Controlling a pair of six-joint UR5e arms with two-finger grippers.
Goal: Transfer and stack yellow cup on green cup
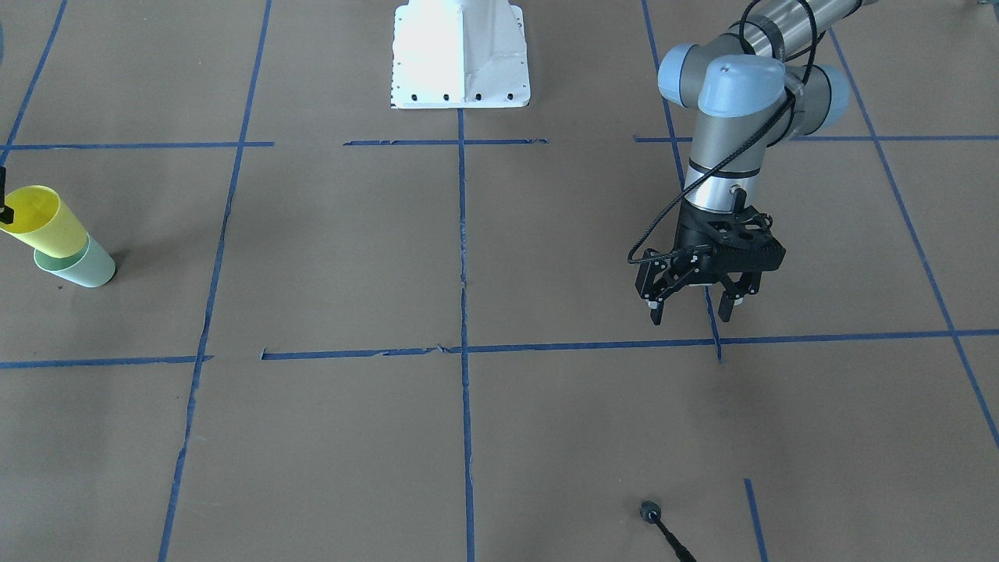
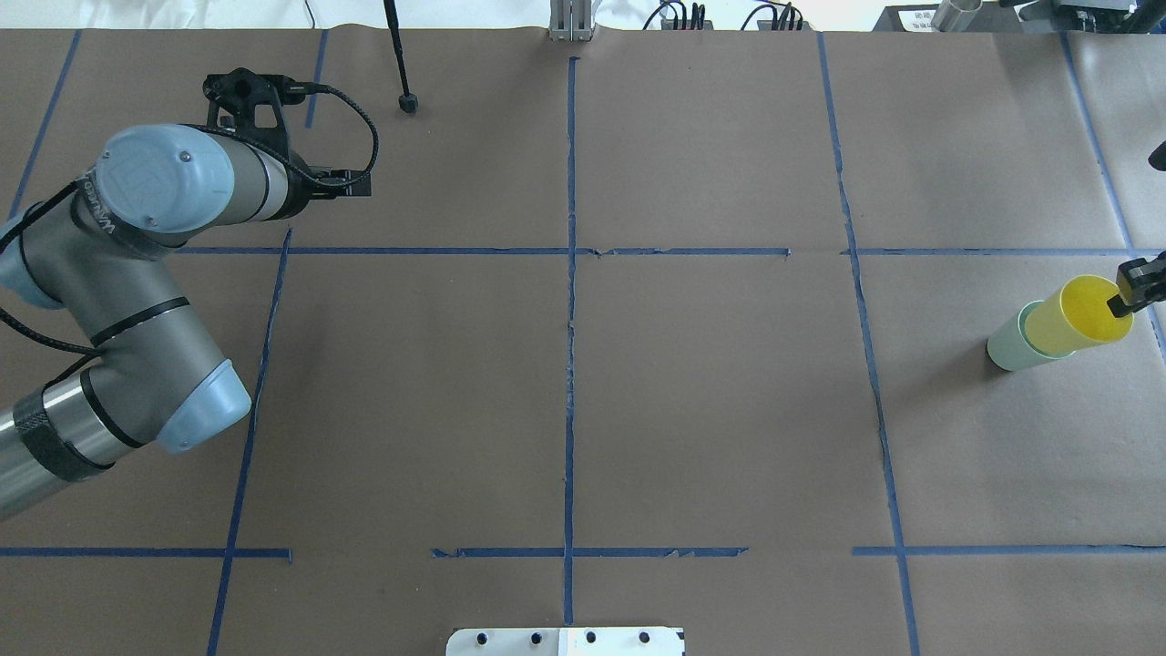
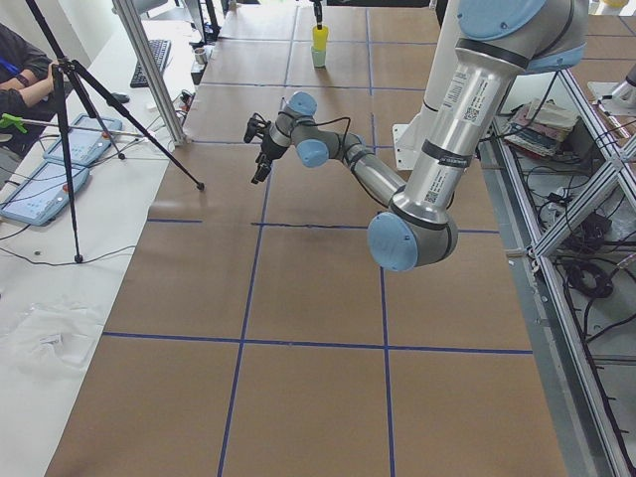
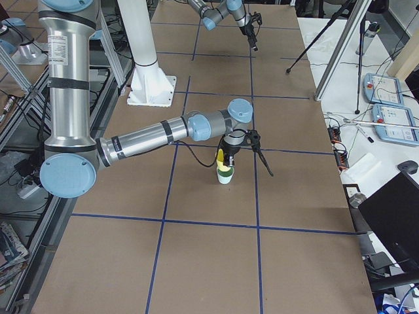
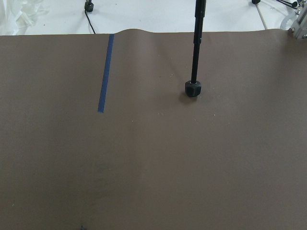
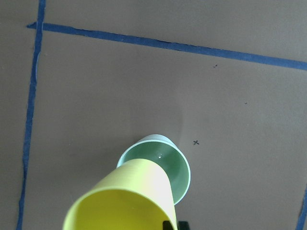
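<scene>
the yellow cup (image 2: pixel 1079 317) sits far right in the overhead view, tilted, with its narrow base at the mouth of the green cup (image 2: pixel 1005 346). the green cup stands on the table (image 2: pixel 710 410). in the right wrist view the yellow base covers part of the green rim. it looks partly inside, though whether it is seated cannot be told.

the right pincer (image 2: pixel 1137 290) is clamped on the yellow cup's upper rim, one finger inside the mouth and the rest cut off by the frame edge.

the left pincer (image 1: pixel 690 316) hangs over the table at centre right of the front-facing view. its fingers are spread wide, pointing down, holding nothing and touching nothing.

the two cups are close to the right edge of the overhead frame. a wide stretch of brown table crossed by blue tape lines (image 2: pixel 569 392) lies between them and the left arm. a tripod foot (image 2: pixel 408 103) rests near the top edge of that view, just beside the left pincer. the white base (image 1: pixel 460 55) is at top centre of the front-facing view.
</scene>
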